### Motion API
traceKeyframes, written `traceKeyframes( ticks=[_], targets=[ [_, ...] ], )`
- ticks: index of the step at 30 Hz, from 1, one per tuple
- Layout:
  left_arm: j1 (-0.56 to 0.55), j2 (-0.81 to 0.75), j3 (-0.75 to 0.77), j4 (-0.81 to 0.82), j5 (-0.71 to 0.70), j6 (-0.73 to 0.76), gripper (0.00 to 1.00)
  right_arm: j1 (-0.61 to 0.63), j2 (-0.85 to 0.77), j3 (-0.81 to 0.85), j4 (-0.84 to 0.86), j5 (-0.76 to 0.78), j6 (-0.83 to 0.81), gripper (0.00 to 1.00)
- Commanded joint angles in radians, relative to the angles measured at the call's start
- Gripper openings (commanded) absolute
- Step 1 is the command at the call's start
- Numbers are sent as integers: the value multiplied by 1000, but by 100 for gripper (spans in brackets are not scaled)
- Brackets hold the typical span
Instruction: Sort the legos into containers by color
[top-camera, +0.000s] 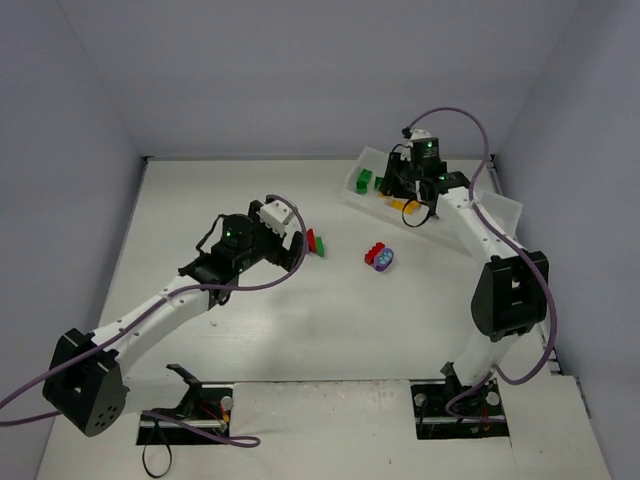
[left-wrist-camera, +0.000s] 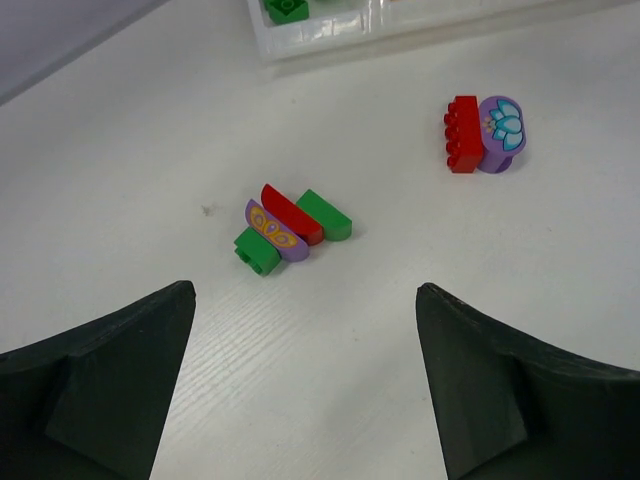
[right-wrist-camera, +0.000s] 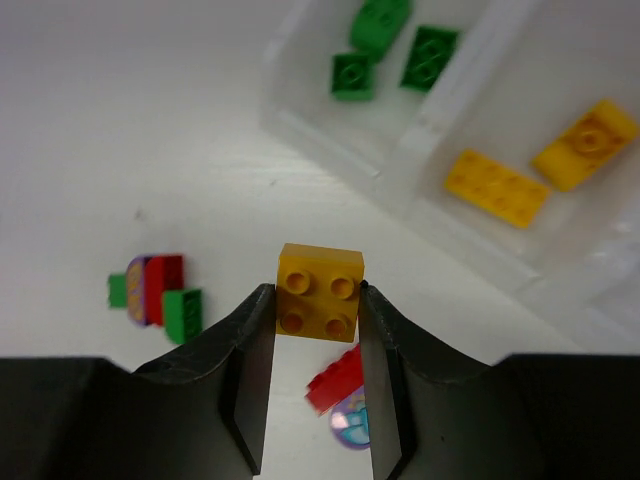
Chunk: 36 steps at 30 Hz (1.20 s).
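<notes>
My left gripper (left-wrist-camera: 305, 292) hangs open above bare table, nothing between its fingers. Just ahead of it lies a tight cluster of legos (left-wrist-camera: 290, 230): two green bricks, a red one and a purple one. Farther right a red brick (left-wrist-camera: 463, 135) touches the rounded purple piece (left-wrist-camera: 502, 133). My right gripper (right-wrist-camera: 315, 293) is shut on an orange-yellow brick (right-wrist-camera: 320, 293), held above the table near the translucent tray (right-wrist-camera: 440, 110). One compartment holds three green bricks (right-wrist-camera: 380, 45), the one beside it two yellow bricks (right-wrist-camera: 495, 187).
The tray (top-camera: 372, 155) lies at the back right, partly hidden under the right arm (top-camera: 470, 220). The left arm (top-camera: 170, 300) stretches diagonally across the left half. Grey walls enclose the table on three sides. Cables loop near both bases.
</notes>
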Motion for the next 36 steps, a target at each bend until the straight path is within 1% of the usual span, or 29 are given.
traceKeyframes(
  ticks=[1,3,8,14,15,17,18,21,22,29,30,36],
  targets=[
    [4,15,44,-23,-15,-12,84,-45,19,97,36,210,-6,0],
    [6,41,64,-40,-12,-12,84,-81,47,128,36,262,5,0],
    [14,117,147,-91,-8,-34,84,-114,157,177,36,279,20,2],
    [18,209,227,-136,-47,-202,84,-123,263,249,39,337,41,11],
    [18,216,239,-136,-64,-245,84,-126,278,257,41,339,43,18],
    [18,229,251,-177,-89,-284,84,-128,286,278,42,336,43,27],
    [18,235,257,-194,-100,-308,84,-128,286,284,44,331,40,36],
    [18,251,273,-224,-142,-341,84,-125,276,294,48,294,23,48],
    [18,252,274,-226,-150,-344,84,-123,269,292,51,285,17,50],
    [18,289,297,-251,-158,-345,84,-111,185,231,61,242,-28,51],
    [18,294,305,-264,-161,-356,84,-108,156,203,61,219,-20,51],
    [20,367,381,-326,-169,-416,84,-77,29,77,67,203,-2,51]
  ],
)
